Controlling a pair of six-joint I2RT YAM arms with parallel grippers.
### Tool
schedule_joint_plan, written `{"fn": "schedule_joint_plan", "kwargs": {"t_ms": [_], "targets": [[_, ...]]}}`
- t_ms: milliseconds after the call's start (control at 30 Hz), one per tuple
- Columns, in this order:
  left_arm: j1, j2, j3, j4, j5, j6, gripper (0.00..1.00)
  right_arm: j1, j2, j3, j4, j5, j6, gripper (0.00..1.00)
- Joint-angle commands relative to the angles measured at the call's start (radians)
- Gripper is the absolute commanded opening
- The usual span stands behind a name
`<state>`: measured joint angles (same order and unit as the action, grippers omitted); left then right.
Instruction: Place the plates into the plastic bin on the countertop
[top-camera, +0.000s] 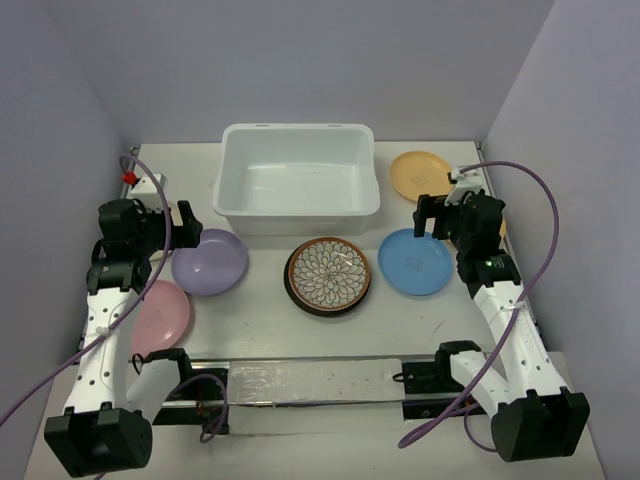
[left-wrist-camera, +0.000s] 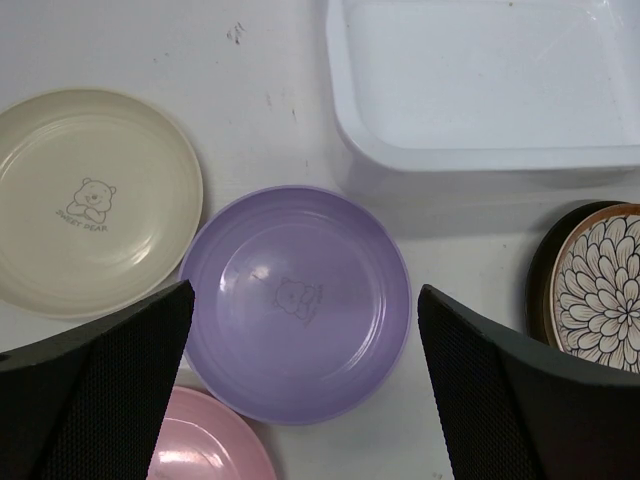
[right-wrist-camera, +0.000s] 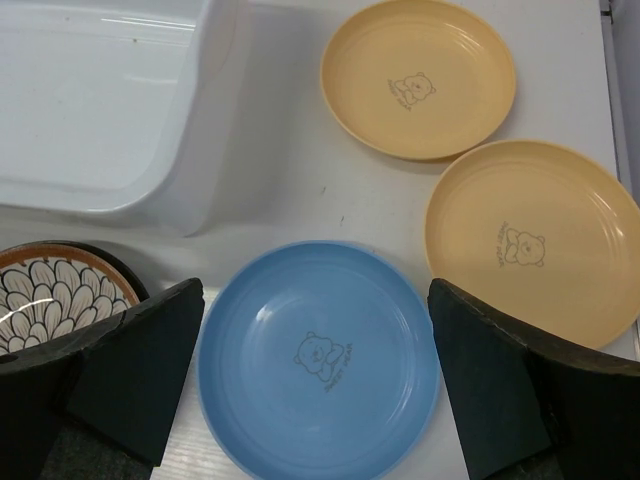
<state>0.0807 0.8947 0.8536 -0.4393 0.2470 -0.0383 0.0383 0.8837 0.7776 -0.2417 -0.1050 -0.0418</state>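
The white plastic bin stands empty at the back centre of the countertop. My left gripper is open and empty, hovering over the lavender plate, with the pink plate and the cream plate beside it. My right gripper is open and empty above the blue plate. Two yellow-orange plates lie to the right of the bin. The brown petal-pattern plate sits in front of the bin. No silvery plate shows.
A small white mount with a red-tipped part sits on my left arm's wrist. A metal rail runs along the near edge between the arm bases. Pale lilac walls close in three sides.
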Motion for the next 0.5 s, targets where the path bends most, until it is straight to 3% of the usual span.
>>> {"fn": "schedule_joint_plan", "kwargs": {"t_ms": [0,267,467], "targets": [[0.004,-0.005,0.015,0.011,-0.024,-0.014,0.99,-0.005,-0.020,0.017,-0.002,-0.024,0.010,1.00],[-0.042,-0.018,0.035,0.007,0.085,-0.020,0.99,-0.003,-0.018,0.010,0.003,-0.049,0.010,1.00],[-0.297,0.015,-0.015,0.056,-0.035,-0.109,0.94,-0.005,0.008,0.018,-0.001,-0.054,0.009,1.00]]}}
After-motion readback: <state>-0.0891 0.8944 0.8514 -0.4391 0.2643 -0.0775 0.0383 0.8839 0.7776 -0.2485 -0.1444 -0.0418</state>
